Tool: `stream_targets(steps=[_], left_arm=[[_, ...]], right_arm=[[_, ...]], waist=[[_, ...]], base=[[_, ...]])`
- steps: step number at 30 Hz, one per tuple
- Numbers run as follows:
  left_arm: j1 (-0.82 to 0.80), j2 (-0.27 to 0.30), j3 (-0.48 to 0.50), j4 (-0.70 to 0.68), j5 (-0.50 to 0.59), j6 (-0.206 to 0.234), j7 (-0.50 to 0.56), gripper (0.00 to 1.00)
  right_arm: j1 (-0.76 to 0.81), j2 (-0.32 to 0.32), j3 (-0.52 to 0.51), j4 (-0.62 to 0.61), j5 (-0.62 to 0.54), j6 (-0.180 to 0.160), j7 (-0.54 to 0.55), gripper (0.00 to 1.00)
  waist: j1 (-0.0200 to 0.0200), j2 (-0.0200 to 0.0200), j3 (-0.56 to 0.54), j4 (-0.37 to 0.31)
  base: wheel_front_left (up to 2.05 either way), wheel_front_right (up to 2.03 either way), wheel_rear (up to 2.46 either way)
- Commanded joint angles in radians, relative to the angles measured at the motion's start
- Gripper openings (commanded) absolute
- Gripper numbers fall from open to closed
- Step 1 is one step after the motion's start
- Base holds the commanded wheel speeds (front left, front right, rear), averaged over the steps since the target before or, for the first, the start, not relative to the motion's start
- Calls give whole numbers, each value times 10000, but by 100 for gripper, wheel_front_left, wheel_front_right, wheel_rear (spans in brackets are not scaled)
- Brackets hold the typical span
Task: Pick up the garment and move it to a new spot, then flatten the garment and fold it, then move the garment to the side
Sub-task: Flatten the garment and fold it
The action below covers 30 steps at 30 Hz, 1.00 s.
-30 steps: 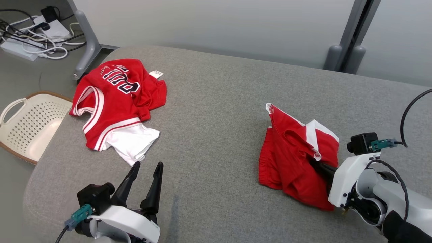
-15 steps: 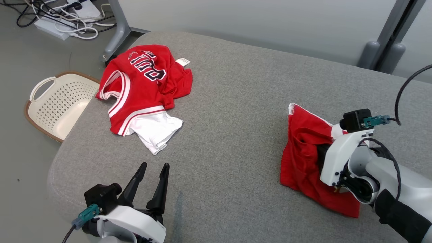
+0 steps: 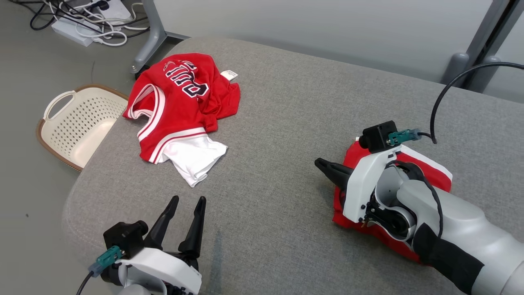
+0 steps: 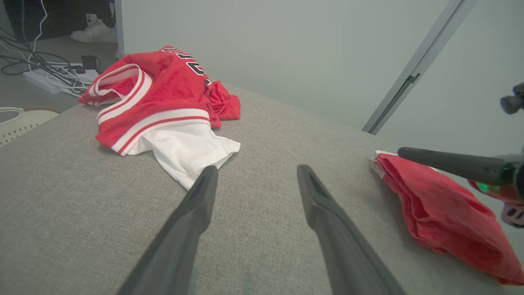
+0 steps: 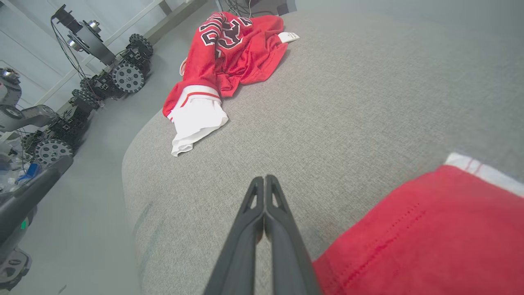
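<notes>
From the head camera, the left gripper point(image 3: 188, 199) hovered with its fingers spread apart and nothing between them, the red jersey point(image 3: 180, 102) lying beyond its tips on the grey cushion point(image 3: 286, 102). The right gripper point(image 3: 319, 163) had its fingers pressed together, empty. The folded red garment point(image 3: 436, 176) lay behind those tips, under the wrist.

From the left wrist, the garment sat well off to the right of the parted fingers, and the jersey lay ahead on their left.

From the right wrist, the closed fingers pointed over bare cushion, with the garment just beside their base on the right and the jersey far ahead, left of the tips
</notes>
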Motion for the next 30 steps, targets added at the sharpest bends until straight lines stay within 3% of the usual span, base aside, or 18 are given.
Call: stream_targets(steps=[1, 11, 21, 26, 27, 28, 30], left_arm=[[-106, 51, 100, 38, 69, -19, -18, 100], [218, 306, 465, -225, 285, 61, -19, 100], [621, 480, 807, -499, 560, 182, -20, 100], [849, 523, 974, -601, 655, 238, -21, 100], [888, 503, 962, -626, 701, 260, -21, 100], [886, 488, 953, -650, 732, 268, -21, 100], [855, 510, 951, -684, 731, 257, -21, 100]], right_arm=[[71, -56, 26, -155, -79, 23, -99, 0], [675, -726, 58, -843, -415, 23, -922, 0], [1291, -1342, -74, -777, -557, 23, -1822, 0], [1681, -1395, -442, -572, -375, 23, -2227, 46], [1756, -1407, -523, -487, -387, 23, -2274, 83], [1824, -1414, -596, -391, -393, 23, -2321, 100], [1951, -1372, -735, -284, -342, 23, -2379, 100]], waist=[[0, 0, -117, -163], [0, 0, -781, -1433], [0, 0, -1274, -2661], [0, 0, -1440, -3015], [0, 0, -1456, -3041], [0, 0, -1473, -3060], [0, 0, -1495, -3072]], base=[[0, 0, 0], [0, 0, 0], [0, 0, 0], [0, 0, 0], [0, 0, 0], [0, 0, 0], [0, 0, 0]])
